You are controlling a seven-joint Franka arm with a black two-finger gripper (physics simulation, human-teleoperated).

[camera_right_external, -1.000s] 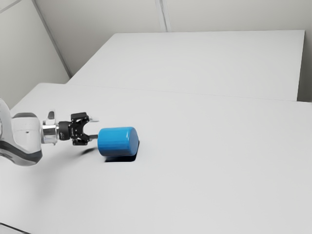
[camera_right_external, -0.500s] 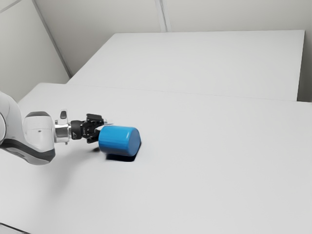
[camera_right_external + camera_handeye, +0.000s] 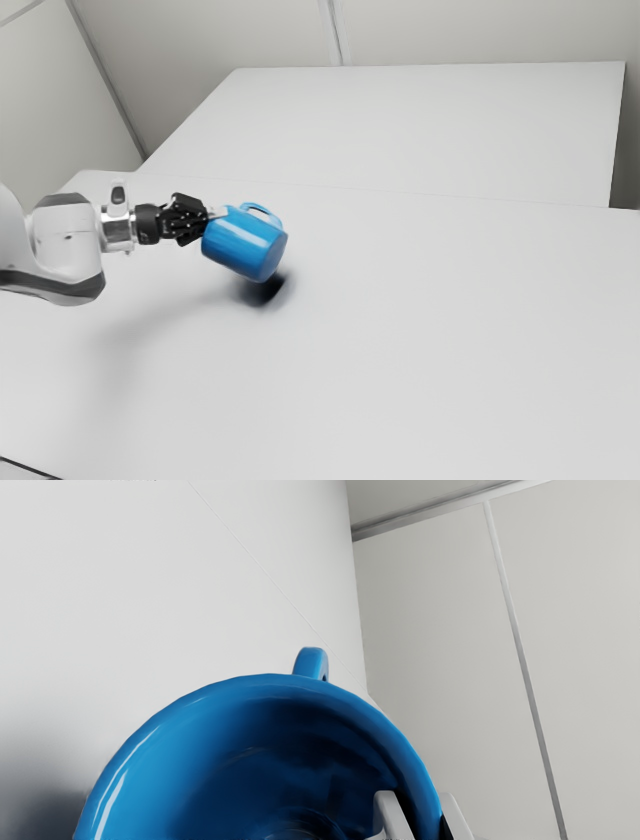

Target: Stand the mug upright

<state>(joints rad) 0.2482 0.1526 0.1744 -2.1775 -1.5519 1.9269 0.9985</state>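
A white table is spreading across the exterior view, its far edge meeting a 2nd white surface along a thin seam. A thin black line is slanting across the table's nearest visible corner, at the exterior view's left. Beyond, 2 grey walls, a side wall and a back wall with an upright strip, are standing.
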